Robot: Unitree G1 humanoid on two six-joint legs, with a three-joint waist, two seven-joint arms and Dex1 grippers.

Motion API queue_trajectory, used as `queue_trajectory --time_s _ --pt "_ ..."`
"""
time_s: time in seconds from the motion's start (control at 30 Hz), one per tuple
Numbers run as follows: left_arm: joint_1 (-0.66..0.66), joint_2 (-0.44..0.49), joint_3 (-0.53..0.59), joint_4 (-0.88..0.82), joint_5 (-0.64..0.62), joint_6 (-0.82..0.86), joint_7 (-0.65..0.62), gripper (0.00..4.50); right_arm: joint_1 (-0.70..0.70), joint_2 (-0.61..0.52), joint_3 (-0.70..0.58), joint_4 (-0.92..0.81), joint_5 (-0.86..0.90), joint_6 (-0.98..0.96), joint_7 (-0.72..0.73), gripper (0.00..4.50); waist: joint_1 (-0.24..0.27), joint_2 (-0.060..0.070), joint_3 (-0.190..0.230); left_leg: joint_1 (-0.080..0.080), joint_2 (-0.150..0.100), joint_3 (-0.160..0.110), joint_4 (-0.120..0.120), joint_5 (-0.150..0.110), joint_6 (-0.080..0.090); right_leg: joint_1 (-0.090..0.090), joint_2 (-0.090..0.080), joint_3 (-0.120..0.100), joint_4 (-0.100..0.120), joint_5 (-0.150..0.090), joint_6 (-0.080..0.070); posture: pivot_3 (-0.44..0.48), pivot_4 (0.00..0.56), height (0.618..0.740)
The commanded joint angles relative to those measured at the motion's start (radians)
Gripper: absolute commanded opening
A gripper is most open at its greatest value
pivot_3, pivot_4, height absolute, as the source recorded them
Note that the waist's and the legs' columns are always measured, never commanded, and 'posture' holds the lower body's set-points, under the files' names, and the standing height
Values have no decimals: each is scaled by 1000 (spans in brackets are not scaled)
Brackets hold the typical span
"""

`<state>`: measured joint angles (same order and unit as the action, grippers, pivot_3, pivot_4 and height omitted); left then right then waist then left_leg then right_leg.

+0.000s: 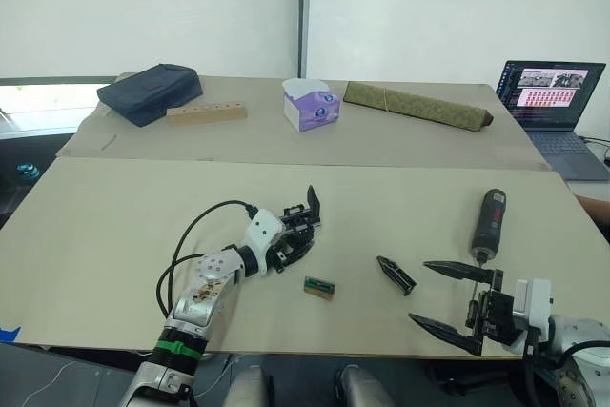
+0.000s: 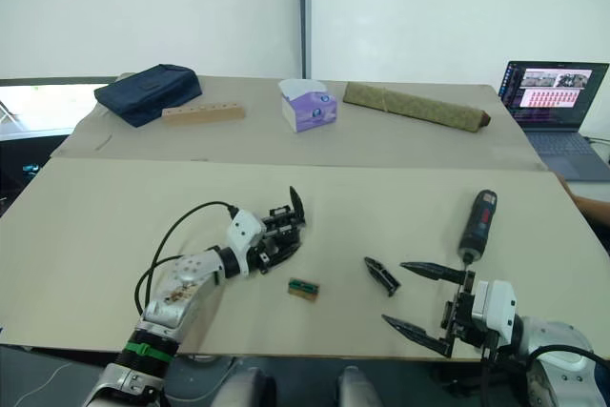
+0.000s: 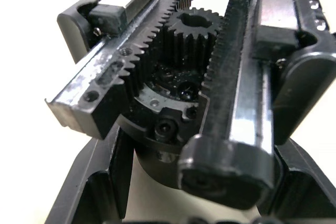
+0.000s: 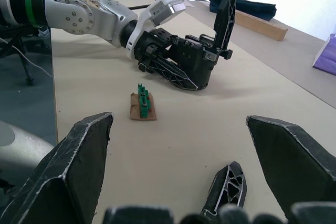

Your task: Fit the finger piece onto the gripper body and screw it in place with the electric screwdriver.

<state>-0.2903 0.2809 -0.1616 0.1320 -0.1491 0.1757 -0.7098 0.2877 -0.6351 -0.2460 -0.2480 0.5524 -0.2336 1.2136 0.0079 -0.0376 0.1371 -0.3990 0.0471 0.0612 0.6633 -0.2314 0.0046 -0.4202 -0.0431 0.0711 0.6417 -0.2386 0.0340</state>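
the gripper body (image 1: 297,229) is a black mechanism with 2 toothed racks, a central gear and 1 upright pointed finger; it sits on the table (image 1: 114,235) left of centre. the left gripper (image 1: 286,247) fingers are opening around its base. the finger piece (image 1: 396,274), a black tapered wedge, lies flat on the table, near the right gripper (image 1: 448,297), whose fingers are spread wide and hold nothing. the electric screwdriver (image 1: 489,224), dark with a red label, lies on the table just beyond the right gripper, untouched.
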Motion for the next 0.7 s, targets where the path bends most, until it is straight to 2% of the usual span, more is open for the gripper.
queue_trajectory --time_s 0.03,0.17,0.37,0.53,0.7 --pt "12 39 17 -36 -29 -1 -51 4473 -18 -4 -9 -29 2 -13 -12 4500 -2 0 0 0 0 0 0 0 0 0 0 0 0 0 0 0 150 740" --pt "15 121 38 -23 -56 -18 -148 4473 -30 -10 -7 -28 3 -6 -14 4500 -11 1 0 0 1 0 0 0 0 0 1 0 1 0 0 0 150 740" --pt "-68 218 45 144 -84 -111 -353 4473 -45 -17 -4 -28 1 4 -21 4500 -12 1 0 1 1 0 0 0 0 0 1 0 1 0 0 0 150 740" --pt "-191 186 44 347 -125 -200 -531 4473 -46 -21 1 -45 0 18 -32 4500 -4 1 0 0 0 0 0 0 0 0 0 0 0 0 0 0 150 740" --pt "-311 125 28 569 -67 -299 -567 4473 -32 -27 -2 -83 5 42 -50 4500 1 1 0 -1 0 0 1 0 0 0 1 -1 0 0 0 0 150 740"
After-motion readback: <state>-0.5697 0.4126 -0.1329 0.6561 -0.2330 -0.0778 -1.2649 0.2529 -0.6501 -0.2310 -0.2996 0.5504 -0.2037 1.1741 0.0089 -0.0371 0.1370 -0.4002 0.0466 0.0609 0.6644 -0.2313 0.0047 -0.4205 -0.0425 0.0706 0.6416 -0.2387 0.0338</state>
